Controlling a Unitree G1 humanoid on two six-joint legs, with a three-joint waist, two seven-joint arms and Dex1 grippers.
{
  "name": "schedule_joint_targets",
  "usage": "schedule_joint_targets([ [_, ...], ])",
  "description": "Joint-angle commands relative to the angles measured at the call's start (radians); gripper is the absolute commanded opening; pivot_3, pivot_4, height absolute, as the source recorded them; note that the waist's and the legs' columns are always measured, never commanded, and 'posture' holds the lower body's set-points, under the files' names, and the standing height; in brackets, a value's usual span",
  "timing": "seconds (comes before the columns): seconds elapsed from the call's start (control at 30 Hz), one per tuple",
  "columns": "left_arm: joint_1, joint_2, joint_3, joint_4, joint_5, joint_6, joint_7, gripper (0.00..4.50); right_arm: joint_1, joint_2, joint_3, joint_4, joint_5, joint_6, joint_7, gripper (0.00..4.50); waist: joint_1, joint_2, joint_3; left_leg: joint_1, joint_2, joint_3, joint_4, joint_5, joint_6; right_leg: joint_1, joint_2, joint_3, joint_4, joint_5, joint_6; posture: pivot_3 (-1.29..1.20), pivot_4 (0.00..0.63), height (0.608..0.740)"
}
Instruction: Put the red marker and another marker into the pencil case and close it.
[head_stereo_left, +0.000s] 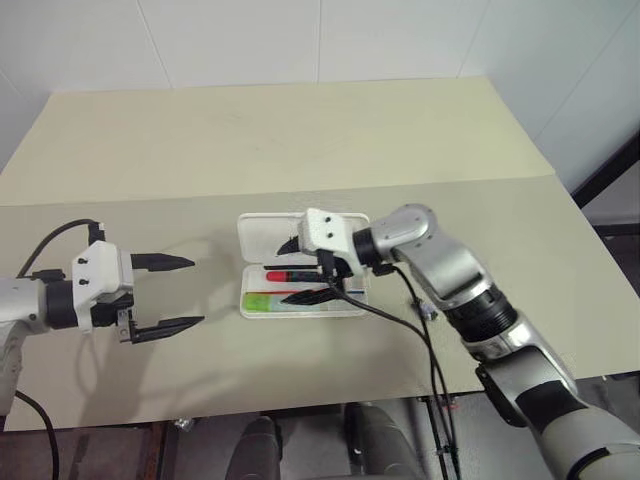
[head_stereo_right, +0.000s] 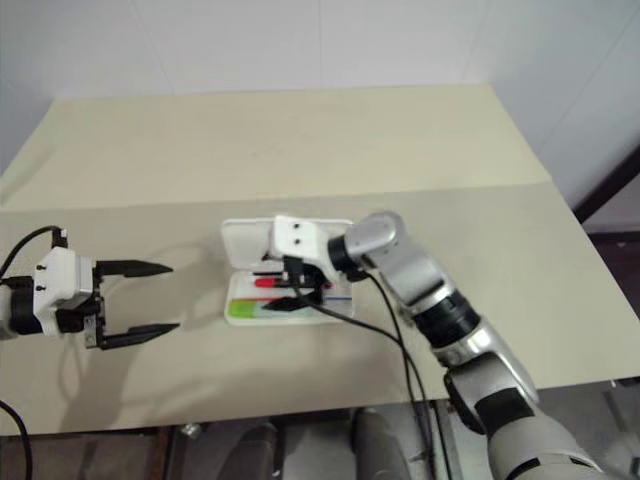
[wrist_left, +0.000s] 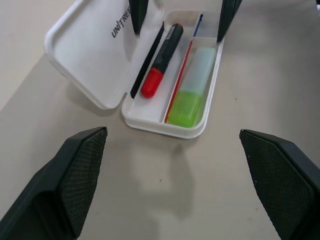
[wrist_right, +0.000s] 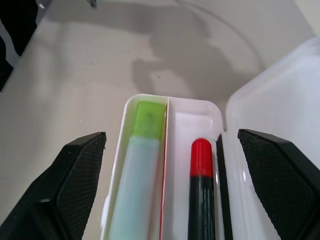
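The bench (head_stereo_left: 300, 140) is a broad pale surface. Its far half lies bare up to the wall, and wide open stretches run out to both side edges. A seam crosses it just beyond the case, and the near edge runs below both arms.

The pencil case (wrist_left: 95, 55) lies open near the middle of the bench. Its lid is flat on the bench on the far side, and the tray sits on the near side. It lies directly under the right fingers and a clear gap ahead of the left fingers, with bare bench between.

The right gripper (head_stereo_left: 305, 270) hovers over the tray. Its two black fingers (wrist_right: 75, 185) are spread wide apart with nothing between them, one above the lid edge and one above the tray's near wall.

The left gripper (head_stereo_left: 175, 295) hangs off the case's short end, pointing toward it. Its fingers (wrist_left: 75, 175) are also wide apart and empty, with open bench all round.

Another marker (wrist_left: 192, 87), the thick green one, lies in the tray's near compartment along the outer wall. Its bright cap is toward the left fingers.

The red marker (wrist_left: 161, 62) lies in the compartment nearer the hinge, parallel to the green one across a thin red divider line. Its red cap is also toward the left fingers, and a thin black strip lies beside it at the hinge.
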Motion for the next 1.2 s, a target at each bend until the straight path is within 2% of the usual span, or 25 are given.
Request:
schedule_joint_targets([
  [0.03,-0.039,-0.016,-0.032,-0.029,-0.022,0.003,0.002,4.50,0.061,-0.102,-0.103,-0.132,0.075,0.136,0.002,4.47,0.009,0.000,0.000,0.000,0.000,0.000,0.000,0.000,0.000,0.000,0.000,0.000,0.000,0.000,0.000,0.00,0.150,0.740],
  [0.23,-0.126,-0.058,-0.124,0.008,-0.008,-0.010,-0.010,4.50,0.161,-0.293,-0.248,-0.290,0.148,0.395,-0.076,4.47,0.018,0.000,0.000,0.000,0.000,0.001,0.000,0.000,0.000,0.000,0.001,0.001,0.000,0.000,0.000,0.00,0.150,0.740],
  [0.4,-0.203,-0.093,-0.195,0.064,0.011,-0.033,-0.035,4.50,0.268,-0.479,-0.283,-0.350,0.136,0.441,-0.105,4.47,0.021,0.000,0.000,0.000,0.000,0.001,0.000,0.000,0.000,0.000,0.001,0.001,-0.001,-0.001,-0.002,0.00,0.150,0.740],
  [0.5,-0.249,-0.113,-0.229,0.106,0.023,-0.052,-0.051,4.50,0.311,-0.544,-0.284,-0.370,0.132,0.451,-0.124,4.47,0.018,0.000,0.000,0.000,0.000,0.002,0.001,0.000,0.000,0.000,0.001,0.002,-0.002,-0.001,-0.001,0.00,0.150,0.740],
  [0.77,-0.309,-0.150,-0.278,0.162,0.041,-0.086,-0.071,4.50,0.444,-0.609,-0.300,-0.455,0.143,0.528,-0.205,4.47,0.021,-0.001,0.000,-0.001,0.000,0.003,0.001,0.000,0.000,0.000,0.001,0.003,-0.002,0.001,0.001,0.00,0.150,0.740],
  [1.07,-0.304,-0.153,-0.276,0.163,0.043,-0.090,-0.069,4.50,0.541,-0.608,-0.272,-0.464,0.133,0.518,-0.286,4.47,0.021,-0.001,0.000,-0.001,0.000,0.003,0.003,0.000,0.000,0.000,0.001,0.003,-0.002,0.000,0.000,0.00,0.150,0.740],
  [1.2,-0.301,-0.151,-0.273,0.161,0.043,-0.090,-0.066,4.50,0.506,-0.576,-0.248,-0.447,0.136,0.522,-0.320,3.18,0.021,-0.001,0.000,-0.001,0.000,0.003,0.006,0.000,0.000,0.000,0.001,0.003,-0.002,-0.001,-0.002,0.00,0.150,0.740],
])
